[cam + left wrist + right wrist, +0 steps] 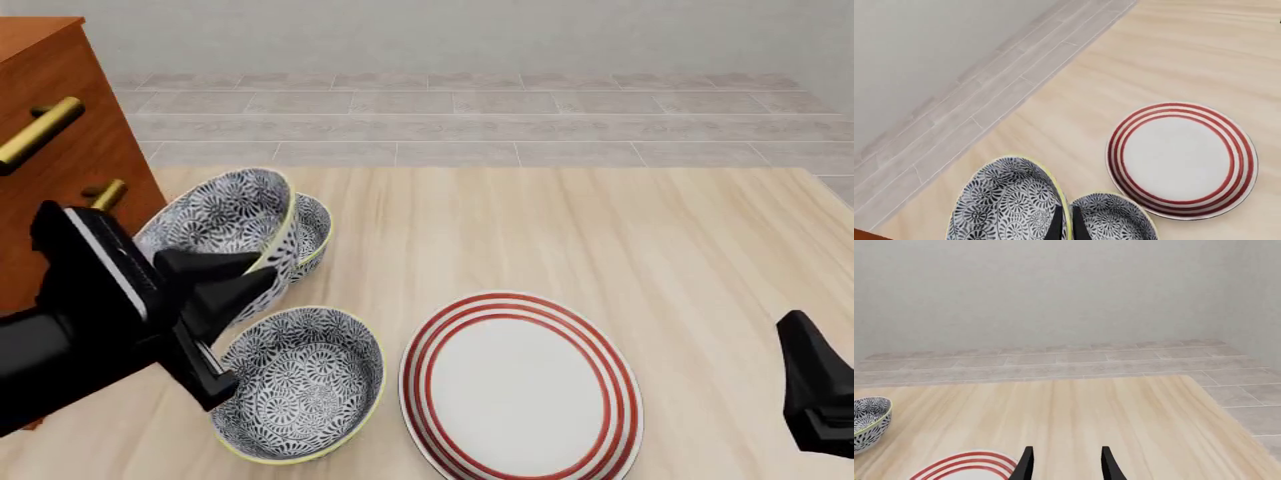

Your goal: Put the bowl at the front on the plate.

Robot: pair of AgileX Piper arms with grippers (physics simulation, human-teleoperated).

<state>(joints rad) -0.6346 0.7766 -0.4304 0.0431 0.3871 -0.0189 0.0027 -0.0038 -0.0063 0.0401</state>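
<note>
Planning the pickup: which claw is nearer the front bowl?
Left. The left claw is shut on a tilted bowl just behind the front bowl; the right claw hovers beyond the plate.

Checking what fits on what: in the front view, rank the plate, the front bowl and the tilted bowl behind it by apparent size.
1. The plate, clearly widest.
2. The front bowl.
3. The tilted bowl: it looks about the same; farther off, tipped and partly hidden by the left gripper, so unsure.

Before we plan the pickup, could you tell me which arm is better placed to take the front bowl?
Left: the left gripper hangs right over the bowls, near the front bowl; the right gripper waits beyond the plate.
</note>
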